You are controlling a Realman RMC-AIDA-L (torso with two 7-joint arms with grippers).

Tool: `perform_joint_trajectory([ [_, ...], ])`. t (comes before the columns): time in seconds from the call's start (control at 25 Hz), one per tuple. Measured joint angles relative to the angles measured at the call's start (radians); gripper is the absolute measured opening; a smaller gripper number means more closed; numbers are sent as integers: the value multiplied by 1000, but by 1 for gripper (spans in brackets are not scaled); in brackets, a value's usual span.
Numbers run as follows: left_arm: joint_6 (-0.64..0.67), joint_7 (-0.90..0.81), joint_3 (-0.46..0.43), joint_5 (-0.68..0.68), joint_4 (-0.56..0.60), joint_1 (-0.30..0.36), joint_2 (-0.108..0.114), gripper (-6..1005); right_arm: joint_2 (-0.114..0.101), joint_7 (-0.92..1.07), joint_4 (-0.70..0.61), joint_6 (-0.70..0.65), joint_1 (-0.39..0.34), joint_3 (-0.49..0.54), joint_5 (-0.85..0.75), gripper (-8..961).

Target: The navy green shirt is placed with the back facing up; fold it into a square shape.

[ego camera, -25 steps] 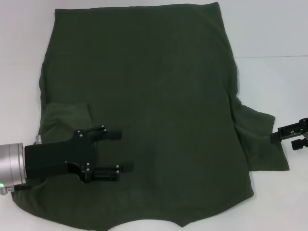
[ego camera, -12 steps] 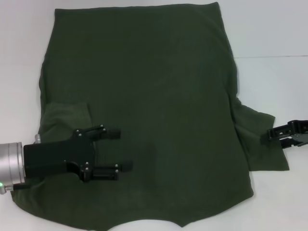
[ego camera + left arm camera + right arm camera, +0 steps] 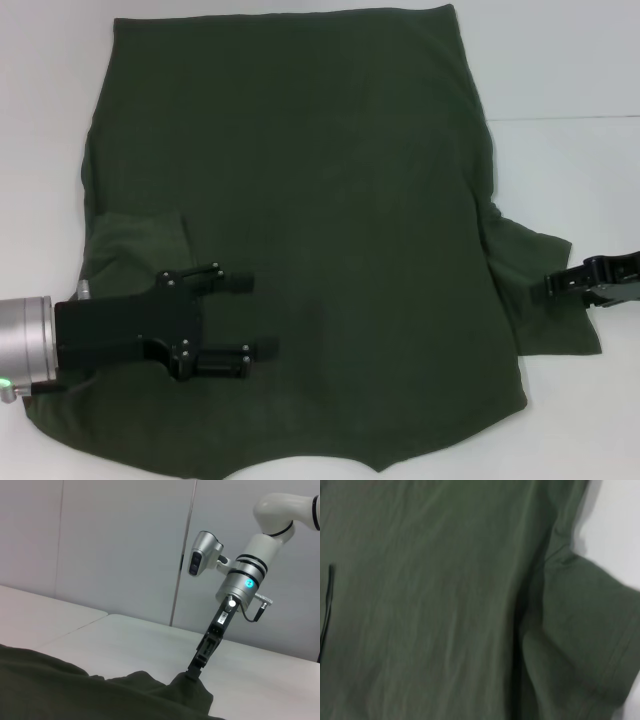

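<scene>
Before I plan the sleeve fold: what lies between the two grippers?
Head view: only the navy green shirt, its plain back spread flat, lies between the left gripper and the right gripper at the right sleeve's edge.

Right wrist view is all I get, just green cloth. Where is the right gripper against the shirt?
Observer: The right gripper is at the outer edge of the shirt's right sleeve, per the head view.
Operator: Has it reached the cloth?
Observer: The left wrist view shows its tip down at a raised peak of sleeve fabric; I cannot tell whether it grips.
Operator: And the left arm?
Observer: The left gripper is over the shirt's left side, fingers open, beside the folded-in left sleeve.
</scene>
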Motion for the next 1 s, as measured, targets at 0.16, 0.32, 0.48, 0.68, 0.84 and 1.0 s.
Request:
perform_joint_trajectory([
  [0.16, 1, -1, 1, 0, 1, -2, 0, 909, 0, 0, 1, 1, 0, 3, 0, 805],
  [0.32, 1, -1, 1, 0, 1, -2, 1, 910, 1, -1, 2, 12, 0, 0, 0, 705],
  [0.48, 2, -1, 1, 0, 2, -2, 3, 910, 5, -1, 2, 22, 0, -3, 0, 602],
  [0.68, 5, -1, 1, 0, 3, -3, 4, 911, 6, -2, 3, 24, 0, -2, 0, 469],
  [0.84, 6, -1, 1, 0, 4, -4, 5, 911, 11, -3, 3, 27, -1, 0, -1, 468],
  [1.0, 6, -1, 1, 0, 4, -4, 4, 909, 21, -11, -3, 56, -1, -4, -9, 468],
])
